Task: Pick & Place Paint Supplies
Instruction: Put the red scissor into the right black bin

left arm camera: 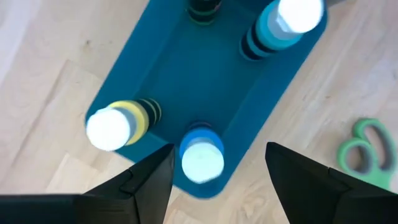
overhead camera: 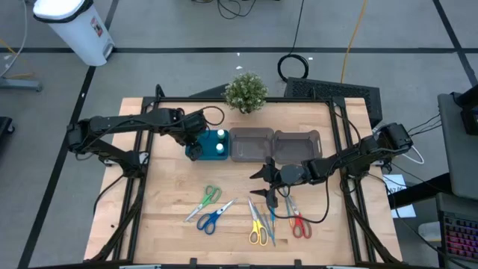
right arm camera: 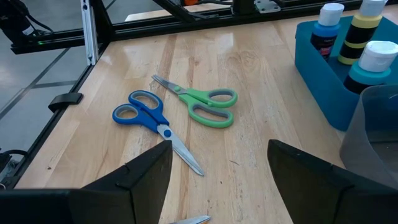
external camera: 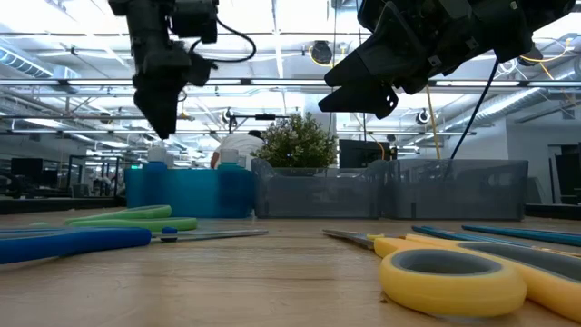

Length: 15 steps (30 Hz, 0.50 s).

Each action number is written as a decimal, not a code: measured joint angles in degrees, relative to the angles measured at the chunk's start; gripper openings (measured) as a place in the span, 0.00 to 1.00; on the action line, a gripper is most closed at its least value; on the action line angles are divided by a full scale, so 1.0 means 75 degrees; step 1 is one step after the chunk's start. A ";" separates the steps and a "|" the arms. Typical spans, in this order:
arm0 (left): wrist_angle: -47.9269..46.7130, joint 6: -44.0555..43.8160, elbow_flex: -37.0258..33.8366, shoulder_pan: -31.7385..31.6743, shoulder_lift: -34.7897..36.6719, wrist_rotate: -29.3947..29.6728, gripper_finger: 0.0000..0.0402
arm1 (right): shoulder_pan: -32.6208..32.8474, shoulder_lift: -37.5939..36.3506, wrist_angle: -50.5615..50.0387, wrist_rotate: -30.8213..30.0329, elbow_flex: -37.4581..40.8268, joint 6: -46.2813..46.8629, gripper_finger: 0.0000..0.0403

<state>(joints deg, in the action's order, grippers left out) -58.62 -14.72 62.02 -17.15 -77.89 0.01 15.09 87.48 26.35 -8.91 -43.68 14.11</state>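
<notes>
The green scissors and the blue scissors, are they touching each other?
Apart. The right wrist view shows bare wood between the green scissors and the blue scissors.

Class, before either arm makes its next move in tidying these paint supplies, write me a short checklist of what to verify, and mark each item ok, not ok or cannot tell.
1. Left gripper open above the blue bottle in the teal tray: ok.
2. Right gripper open and empty: ok.
3. Bottles upright in tray: ok.
4. Green scissors and blue scissors lying apart, not overlapping: ok.
5. All scissors put away: not ok; yellow scissors and red scissors also lie on the table.
6. Grey bins empty: cannot tell.
</notes>
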 joint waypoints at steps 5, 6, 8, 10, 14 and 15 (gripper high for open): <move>-0.0729 -0.0051 0.0822 0.0096 0.0001 0.0006 0.65 | 0.0000 0.0000 0.0000 0.0000 0.0000 0.0002 0.63; -0.0824 -0.0049 0.0972 0.0146 0.0035 0.0006 0.65 | 0.0000 0.0001 0.0000 0.0000 0.0000 0.0002 0.63; -0.0980 -0.0009 0.1220 0.0250 0.0142 0.0004 0.64 | 0.0000 0.0000 0.0000 0.0003 0.0000 0.0013 0.63; -0.1059 0.0039 0.1434 0.0404 0.0275 0.0006 0.64 | 0.0000 0.0000 0.0000 0.0004 0.0000 0.0018 0.63; -0.1177 0.0070 0.1677 0.0724 0.0766 0.0006 0.64 | 0.0000 0.0000 0.0008 0.0017 0.0013 0.0026 0.63; -0.1176 0.0067 0.1697 0.0815 0.0924 0.0006 0.64 | 0.0000 0.0000 0.0006 0.0015 0.0041 0.0026 0.63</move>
<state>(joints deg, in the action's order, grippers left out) -67.44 -14.22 74.75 -11.04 -70.96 0.05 15.09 87.48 26.39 -8.79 -43.38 14.31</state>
